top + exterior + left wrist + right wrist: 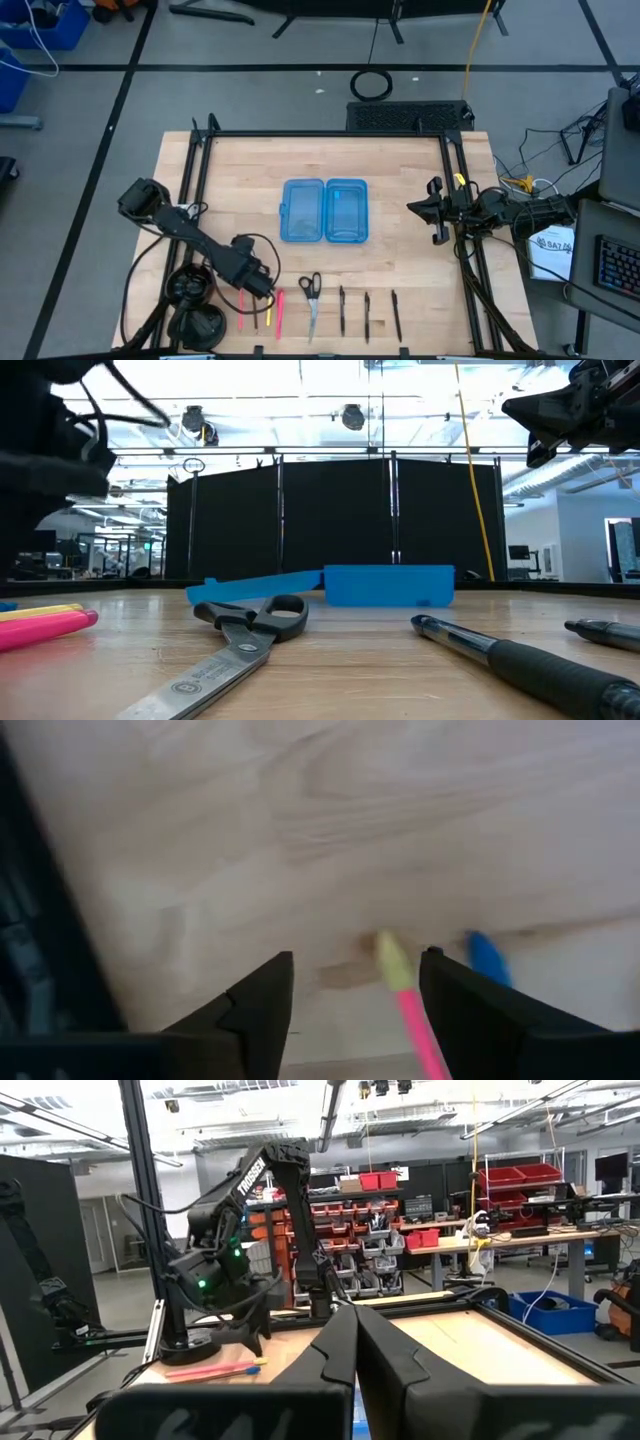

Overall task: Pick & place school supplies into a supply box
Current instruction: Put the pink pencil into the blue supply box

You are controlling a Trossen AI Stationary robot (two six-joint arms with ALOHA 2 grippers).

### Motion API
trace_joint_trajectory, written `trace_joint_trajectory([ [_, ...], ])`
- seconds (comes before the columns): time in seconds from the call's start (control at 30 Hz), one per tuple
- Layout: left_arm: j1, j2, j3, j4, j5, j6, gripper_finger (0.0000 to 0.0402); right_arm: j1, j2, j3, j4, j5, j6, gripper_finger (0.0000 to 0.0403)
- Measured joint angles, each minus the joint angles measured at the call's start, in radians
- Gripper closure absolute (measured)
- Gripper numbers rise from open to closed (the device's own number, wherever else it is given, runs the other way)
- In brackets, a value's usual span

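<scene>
- The left gripper (pixel 262 287) hangs low over the pink pen (pixel 418 1030), its fingers spread apart.
- The blue supply box (pixel 325 210) lies open mid-table.
- The right gripper (pixel 432 210) waits beside it, fingers pressed together.

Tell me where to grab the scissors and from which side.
Grip the scissors across the closed silver blades, near the pivot, coming straight down. They lie flat on the table, black handles toward the case, blades pointing away. The left gripper is nearest, open over the pink pen.
</scene>
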Motion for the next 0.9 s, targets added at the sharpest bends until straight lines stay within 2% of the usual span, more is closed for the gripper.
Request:
trace_joint_trajectory([
  [0.13,0.0,0.0,-0.02,0.02,0.023,0.0,0.0201,0.0,0.0,0.0,0.0,0.0,0.016,0.0403],
  [0.43,-0.005,-0.002,-0.117,0.223,0.028,-0.013,0.0209,0.0,0.0,0.0,0.0,0.0,0.016,0.0403],
  [0.6,-0.005,-0.005,-0.128,0.238,0.023,-0.012,0.0219,0.0,0.0,0.0,0.0,0.0,0.016,0.0403],
  [0.73,-0.006,-0.004,-0.129,0.259,-0.001,-0.001,0.0248,0.0,0.0,0.0,0.0,0.0,0.016,0.0403],
  [0.9,-0.005,-0.003,-0.13,0.29,-0.034,0.001,0.0306,0.0,0.0,0.0,0.0,0.0,0.016,0.0403],
])
